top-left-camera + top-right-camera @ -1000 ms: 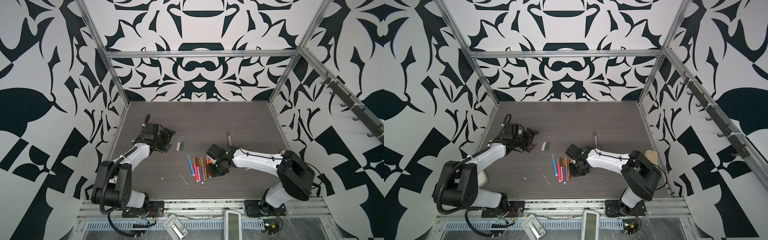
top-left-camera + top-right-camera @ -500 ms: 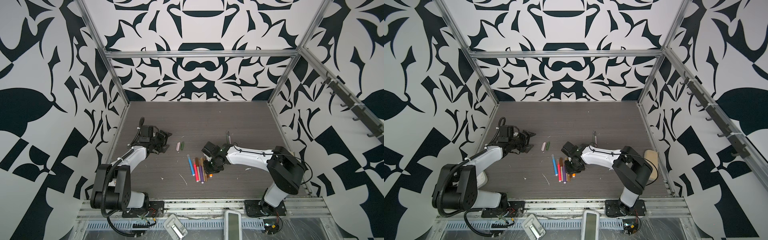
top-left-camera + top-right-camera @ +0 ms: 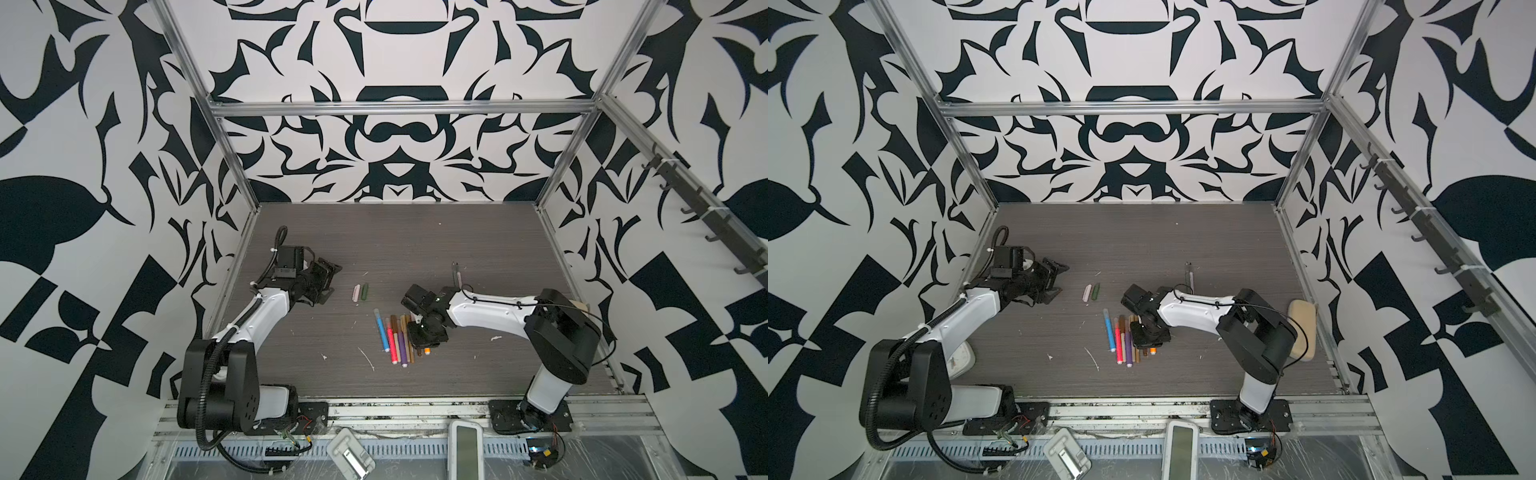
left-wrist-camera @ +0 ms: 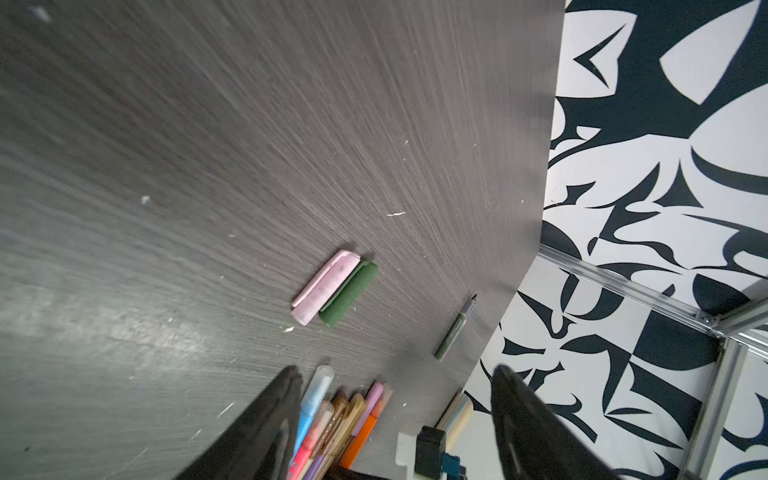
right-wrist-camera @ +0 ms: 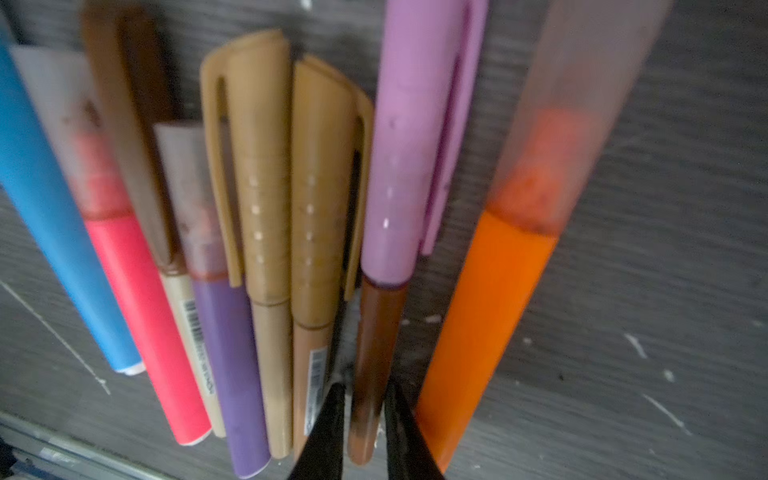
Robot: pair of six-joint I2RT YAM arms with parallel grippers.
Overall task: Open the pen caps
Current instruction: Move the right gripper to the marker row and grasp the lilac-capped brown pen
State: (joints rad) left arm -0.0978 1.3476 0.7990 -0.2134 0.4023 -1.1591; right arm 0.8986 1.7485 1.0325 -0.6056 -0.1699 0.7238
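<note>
We are clamping our right gripper [image 5: 365,419] on the lilac-capped brown pen [image 5: 380,332] in the pen row [image 3: 395,336] mid-table. Our left gripper [image 4: 395,374] is hanging spread and empty at ten o'clock. Two loose caps [image 4: 324,286] are lying at eleven, and roughly eight are awaiting removal.

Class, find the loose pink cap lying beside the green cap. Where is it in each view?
In both top views: the pink cap lies left of the pens and farther back, beside the green cap.
Left wrist: mid-picture, against the green cap.
Right wrist: not in it.
Shared landmark: the blue pen, outermost of the pens.
</note>
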